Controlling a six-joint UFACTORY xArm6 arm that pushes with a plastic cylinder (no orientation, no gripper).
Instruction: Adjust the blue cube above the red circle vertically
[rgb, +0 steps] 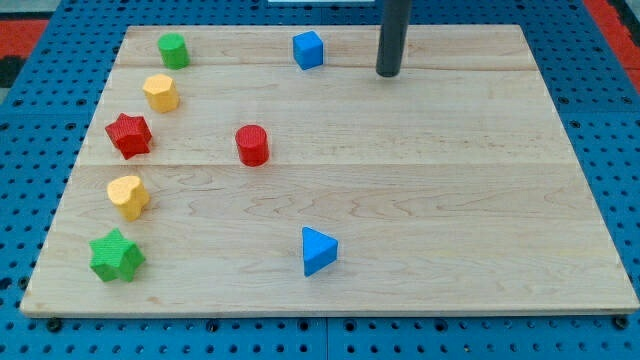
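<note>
The blue cube sits near the view's top of the wooden board. The red circle, a short cylinder, stands lower down and a little to the view's left of the cube. My tip is at the view's top, to the right of the blue cube with a clear gap between them, touching no block.
Along the view's left run a green cylinder, a yellow hexagon, a red star, a yellow heart and a green star. A blue triangle lies at the bottom centre.
</note>
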